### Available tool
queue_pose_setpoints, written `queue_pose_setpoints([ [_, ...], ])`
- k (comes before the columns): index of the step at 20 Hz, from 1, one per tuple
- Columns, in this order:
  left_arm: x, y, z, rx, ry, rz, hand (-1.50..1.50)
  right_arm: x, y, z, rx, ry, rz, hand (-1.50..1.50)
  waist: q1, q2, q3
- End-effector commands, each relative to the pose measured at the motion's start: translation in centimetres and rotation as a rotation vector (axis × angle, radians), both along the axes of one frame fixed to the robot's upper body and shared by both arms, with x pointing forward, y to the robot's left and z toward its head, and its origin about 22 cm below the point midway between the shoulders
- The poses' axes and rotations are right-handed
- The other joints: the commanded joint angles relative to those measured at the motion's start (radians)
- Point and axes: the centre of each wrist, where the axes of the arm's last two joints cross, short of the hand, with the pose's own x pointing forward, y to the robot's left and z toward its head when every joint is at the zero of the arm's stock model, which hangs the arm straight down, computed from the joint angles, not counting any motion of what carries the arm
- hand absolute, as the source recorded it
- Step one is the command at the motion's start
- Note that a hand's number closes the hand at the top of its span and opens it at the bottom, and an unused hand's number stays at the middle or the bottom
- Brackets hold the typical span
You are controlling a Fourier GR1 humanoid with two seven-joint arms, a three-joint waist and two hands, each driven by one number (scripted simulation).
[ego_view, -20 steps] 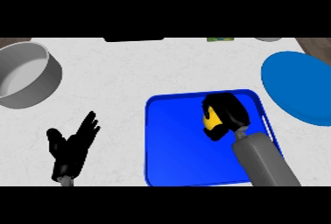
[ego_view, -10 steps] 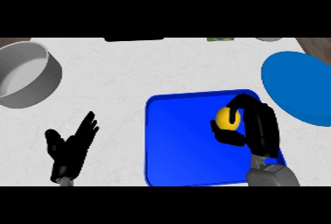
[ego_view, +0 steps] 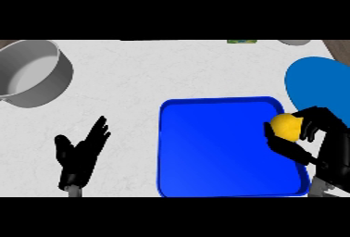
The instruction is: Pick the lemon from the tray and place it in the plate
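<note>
The yellow lemon is held over the right rim of the blue tray, with my right hand curled round it from the right and below. The blue plate lies just beyond, at the counter's right edge, partly cut off by the view. My left hand rests open on the white counter at the lower left, fingers pointing up and slightly to the right.
A grey pot stands at the far left. Small items show at the back edge: a green one and a grey one.
My right hand has closed on the lemon and carried it right, from inside the tray to its right rim, toward the plate. The left hand has not moved.
</note>
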Motion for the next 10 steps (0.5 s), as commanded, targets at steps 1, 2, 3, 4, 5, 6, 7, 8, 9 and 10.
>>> queue_pose_setpoints([
  [1, 0.5, -0.6, -1.8, 0.009, 0.022, -0.015, 0.00, 1.6, -5.2, 1.0, 0.033, -0.093, -0.097, 1.50, 0.008, 0.006, -0.002],
  [2, -0.4, -0.8, -1.8, -0.006, 0.010, -0.005, 0.00, 1.3, -6.2, -0.4, 0.004, -0.077, -0.105, 1.50, 0.011, 0.005, -0.002],
  [3, -0.4, 0.5, -1.3, 0.001, 0.012, -0.023, 0.00, 0.9, -8.3, -1.0, -0.005, -0.087, -0.120, 1.50, 0.012, 0.005, -0.001],
  [4, -1.0, -0.7, -0.1, -0.004, 0.021, -0.033, 0.00, 2.5, -9.1, -1.1, -0.004, -0.068, -0.144, 1.50, 0.019, 0.005, -0.001],
  [5, -0.9, -1.1, -0.3, 0.004, 0.021, -0.020, 0.00, 2.6, -9.0, -3.3, -0.020, -0.081, -0.164, 1.50, 0.020, 0.006, -0.001],
  [6, 1.0, -0.6, -0.5, 0.009, 0.023, -0.025, 0.00, 3.3, -11.6, -1.0, -0.016, -0.106, -0.191, 1.50, 0.014, 0.008, -0.001],
  [7, 0.9, -0.9, 0.2, 0.006, 0.014, -0.019, 0.00, 5.4, -11.3, -0.6, 0.001, -0.133, -0.242, 1.50, 0.024, 0.009, -0.001],
  [8, 0.7, -0.6, -0.4, 0.006, 0.008, -0.034, 0.00, 5.1, -13.3, -0.8, -0.039, -0.140, -0.264, 1.50, 0.023, 0.009, -0.001],
  [9, 0.9, -1.0, -0.4, -0.005, 0.009, -0.037, 0.00, 5.8, -13.8, -1.5, -0.032, -0.136, -0.252, 1.50, 0.022, 0.008, -0.001],
  [10, 0.5, -0.1, -0.2, -0.009, 0.010, -0.021, 0.00, 5.5, -15.3, -2.6, -0.014, -0.145, -0.269, 1.50, 0.025, 0.009, 0.000],
])
